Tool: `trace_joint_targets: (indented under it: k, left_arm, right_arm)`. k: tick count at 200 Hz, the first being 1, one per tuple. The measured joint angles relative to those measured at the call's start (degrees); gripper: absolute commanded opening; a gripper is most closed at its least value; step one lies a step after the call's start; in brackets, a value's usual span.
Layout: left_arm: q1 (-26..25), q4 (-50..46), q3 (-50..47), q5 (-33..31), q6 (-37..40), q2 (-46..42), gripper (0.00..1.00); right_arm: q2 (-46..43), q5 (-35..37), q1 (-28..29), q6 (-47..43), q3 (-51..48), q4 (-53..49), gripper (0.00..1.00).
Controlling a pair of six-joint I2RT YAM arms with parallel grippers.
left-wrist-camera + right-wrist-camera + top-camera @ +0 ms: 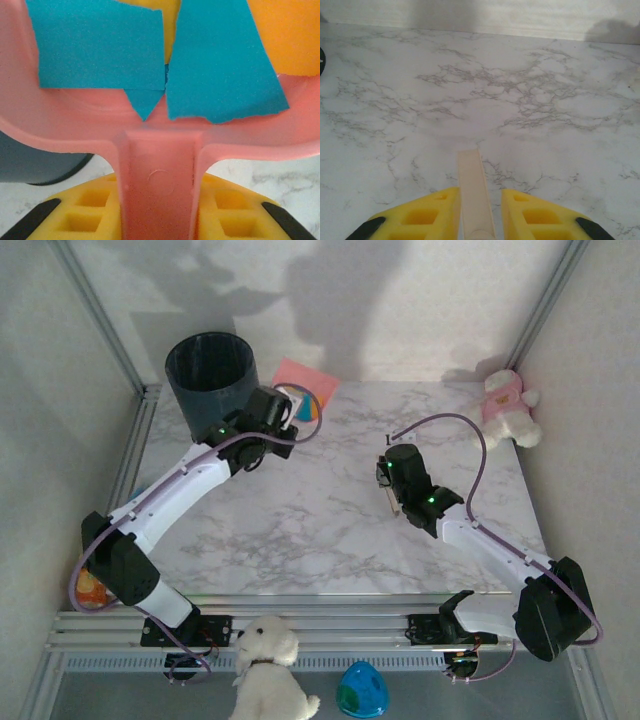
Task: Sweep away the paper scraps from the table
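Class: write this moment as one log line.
left fingers shut on dustpan; paper scraps in dustpan, beside bin; right fingers shut on pale stick over table

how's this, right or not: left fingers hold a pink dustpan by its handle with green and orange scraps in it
Not green: the left wrist view shows blue and orange paper scraps in the pink dustpan. The left fingers do hold its handle.

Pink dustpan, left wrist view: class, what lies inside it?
Inside the pink dustpan lie paper scraps: large blue pieces in front, orange ones farther in. They overlap, so the pan floor beneath, and any scraps under them, cannot be seen.
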Motion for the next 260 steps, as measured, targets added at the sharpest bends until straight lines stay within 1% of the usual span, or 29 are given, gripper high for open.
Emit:
trace_joint_targets:
  k: [57,96,146,197,260]
  left_arm:
    - [4.63,2.36,4.35,3.89,-1.29,0.0,0.0]
    - [8.04,2.75,7.87,7.74,-2.51,0.76,0.0]
    - [12.94,2.95,11.54,14.38,-4.68,3.26,0.0]
    - [17.29,4.7,12.39,21.38,-7.32,4.5,0.0]
    - [24.09,7.5,13.16,30.82,-12.28,6.43,0.0]
  right_arm:
    - [0.04,-0.04,-0.22,0.02,0.0,-0.02,0.0]
    - [0.04,-0.11,-0.39,0.02,0.0,-0.02,0.0]
    - [0.04,-0.2,-0.5,0.02,0.0,-0.11,0.0]
    - [0.04,-0.22,-0.66,0.02,0.0,-0.66,0.0]
    - [0.44,-1.51,-0.74,0.48,0.02,-0.94,0.0]
